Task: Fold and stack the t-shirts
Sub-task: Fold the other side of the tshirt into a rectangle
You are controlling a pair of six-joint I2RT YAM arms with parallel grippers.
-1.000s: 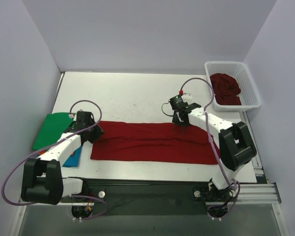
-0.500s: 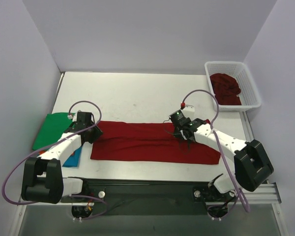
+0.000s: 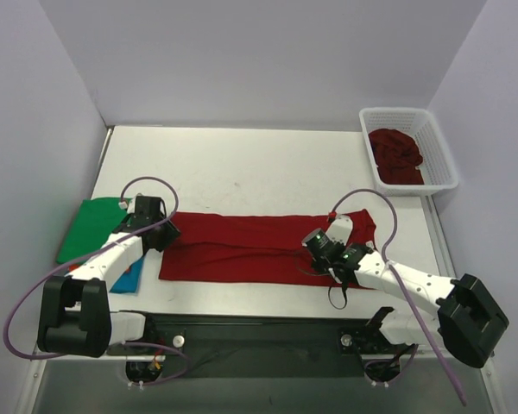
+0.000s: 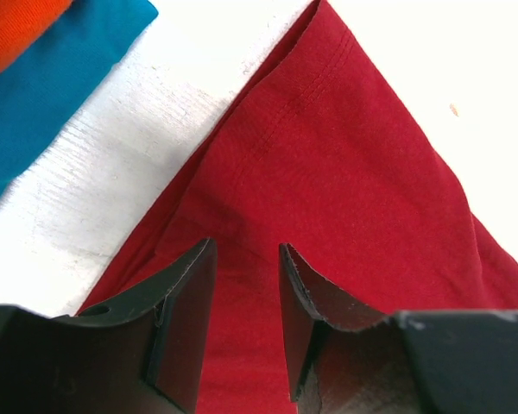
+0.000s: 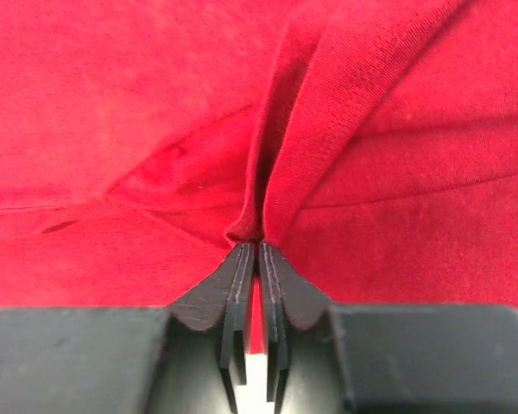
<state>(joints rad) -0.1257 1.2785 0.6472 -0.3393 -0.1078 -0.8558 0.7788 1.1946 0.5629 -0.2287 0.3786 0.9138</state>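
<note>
Spread on the white worktop as a long band parallel to the near edge, and closer to it than to the far edge: the dark red t-shirt. Probably mid-fold, with the right end to be brought over toward the near edge. To do it well, carry the pinched ridge low and level, lay edge onto edge, and let go only once flat. Meanwhile pin the left end down to prevent sliding or skewing. Keep clear of the white mesh basket at the far right corner, heaped with more dark red shirts. Keep clear too of the green t-shirt lying flat by the left edge, and of the blue t-shirt and orange t-shirt just beside the band's left end. Right fingers clenched on a raised ridge of the red cloth near the band's right end. Left fingers parted over the band's left corner, with nothing caught between them. Cannot tell whether touching the cloth or just above it. Blue and orange mostly hidden under the left arm from above, and cut off at the frame edge in the wrist view. Hard to make out how many layers sit in the pinch, or how many shirts lie in the basket. No neck label to be seen on the spread shirt.
</note>
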